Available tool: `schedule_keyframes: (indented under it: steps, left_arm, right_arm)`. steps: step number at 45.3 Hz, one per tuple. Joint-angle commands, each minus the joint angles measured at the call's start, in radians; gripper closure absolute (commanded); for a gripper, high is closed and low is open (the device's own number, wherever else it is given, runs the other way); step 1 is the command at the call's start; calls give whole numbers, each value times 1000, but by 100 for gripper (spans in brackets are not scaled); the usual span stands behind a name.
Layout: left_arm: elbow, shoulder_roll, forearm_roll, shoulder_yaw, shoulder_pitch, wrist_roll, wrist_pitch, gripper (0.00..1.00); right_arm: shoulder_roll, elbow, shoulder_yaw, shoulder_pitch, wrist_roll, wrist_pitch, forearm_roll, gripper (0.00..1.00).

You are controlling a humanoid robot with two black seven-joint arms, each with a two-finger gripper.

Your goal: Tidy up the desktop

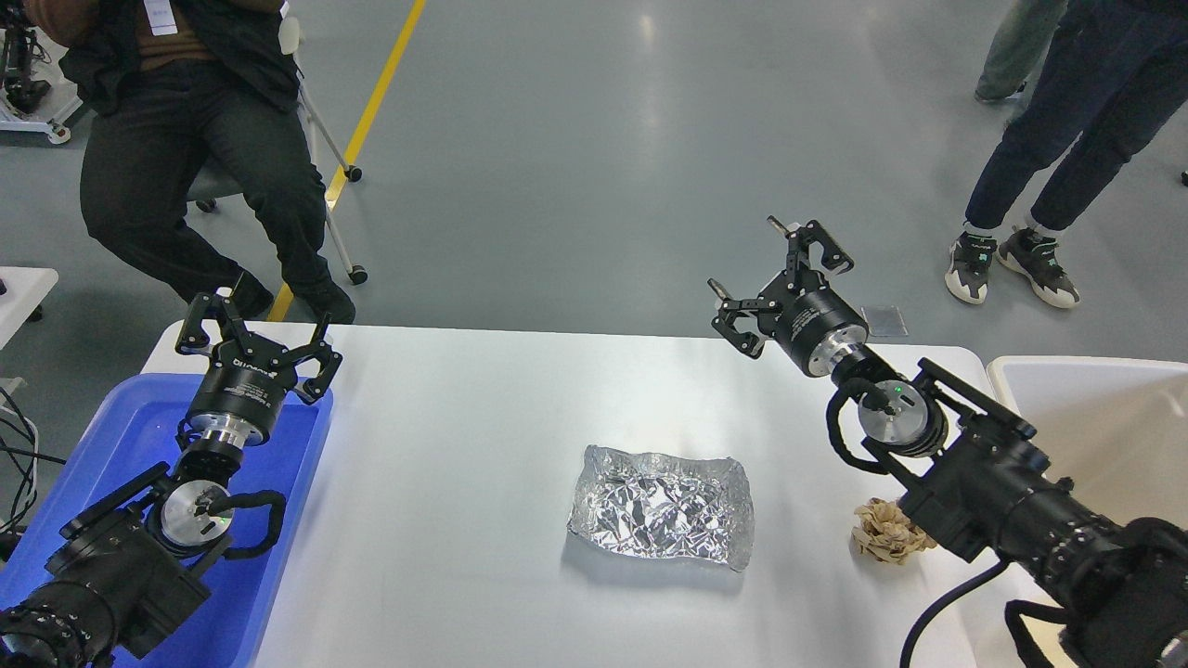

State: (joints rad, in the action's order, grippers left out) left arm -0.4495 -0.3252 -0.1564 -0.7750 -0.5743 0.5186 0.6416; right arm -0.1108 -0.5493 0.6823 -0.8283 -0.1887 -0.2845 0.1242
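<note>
the white tabletop (464, 482) fills the lower middle of the head view, its far edge running across under the grey floor (594, 139), where a seated person in dark clothes (186, 139) is at the upper left and another person's legs and sneakers (1021, 186) stand at the upper right. a blue bin (288, 482) sits at the tabletop's left end and a beige-white tub (1095, 417) at its right end. the right arm (1002, 501) comes in from the lower right and reaches over the right part of the tabletop; the left arm (121, 557) comes in from the lower left, above the blue bin. a crinkled foil tray (661, 506) lies near the middle of the tabletop, well apart from both arms. the left gripper (256, 336) hangs over the far end of the bin, its jaws spread and empty. the right gripper (778, 278) is raised past the tabletop's far edge, its jaws also spread with nothing between them. a crumpled brown paper ball (886, 531) rests on the tabletop to the right of the foil tray, partly hidden under the right arm.
</note>
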Motion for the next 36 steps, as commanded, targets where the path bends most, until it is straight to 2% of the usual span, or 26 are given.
schedule_keyframes:
  steps: [1, 8, 18, 25, 26, 33, 36]
  left_arm:
    - [0, 0, 0, 0, 1, 0, 0, 0]
    - [0, 0, 0, 0, 1, 0, 0, 0]
    - [0, 0, 0, 0, -1, 0, 0, 0]
    - [0, 0, 0, 0, -1, 0, 0, 0]
    - [0, 0, 0, 0, -1, 0, 0, 0]
    - [0, 0, 0, 0, 1, 0, 0, 0]
    - [0, 0, 0, 0, 1, 0, 0, 0]
  right_arm:
    - [-141, -90, -21, 23, -1, 1, -15, 0]
    - [-317, -262, -23, 109, -24, -2, -15, 0]
    - [-512, -486, -24, 202, -25, 1, -38, 0]
    - [-684, -716, -17, 262, -26, 16, -121, 0]
    - [-735, -771, -17, 277, -28, 24, -171, 0]
    - [-880, -844, -14, 334, -34, 16, -314, 0]
    - [-935, -859, -12, 363, -58, 15, -369, 0]
